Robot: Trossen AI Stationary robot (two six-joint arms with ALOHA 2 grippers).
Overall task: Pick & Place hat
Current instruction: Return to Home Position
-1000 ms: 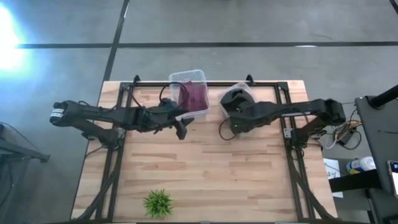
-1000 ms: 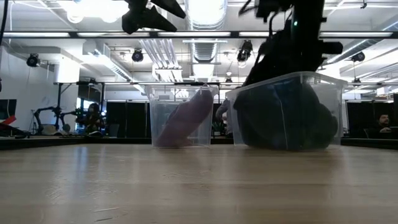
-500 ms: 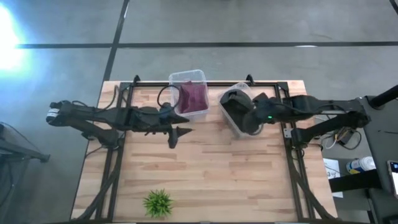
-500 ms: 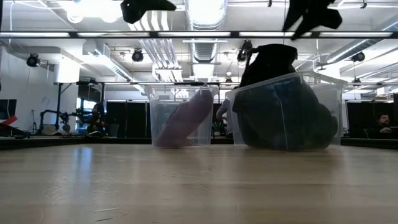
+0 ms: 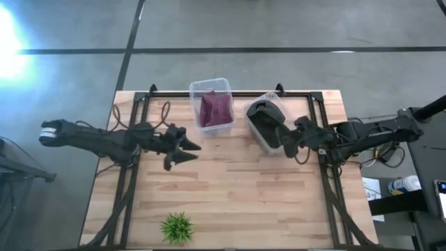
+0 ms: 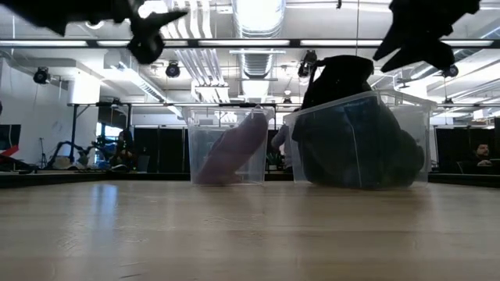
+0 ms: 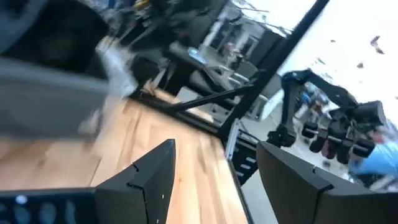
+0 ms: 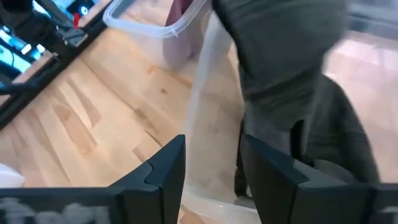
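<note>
A maroon hat [image 5: 216,108] lies in a clear bin [image 5: 209,86] at the table's far side and leans against the bin wall in the low view [image 6: 233,148]. A dark hat [image 5: 263,115] fills a second clear bin [image 5: 259,139] to its right, and a fold [image 6: 337,76] sticks up above the rim. My left gripper [image 5: 185,148] hangs open above the table, left of the maroon bin. My right gripper [image 5: 285,137] is open and raised just right of the dark hat's bin. The right wrist view looks past it [image 8: 211,143] down at the dark hat [image 8: 280,56].
A small green plant [image 5: 177,226] stands near the table's near edge, left of centre. Black frame rails [image 5: 132,122] run along the table's left, right and far sides. Bare wood [image 5: 237,188] spans the middle. People and equipment show in the room behind.
My right gripper has risen out of the dark hat's bin and drawn back toward the table's right edge. The dark hat stays in the bin, a fold standing above the rim. My left gripper has pulled away from the maroon bin toward the table's left edge.
</note>
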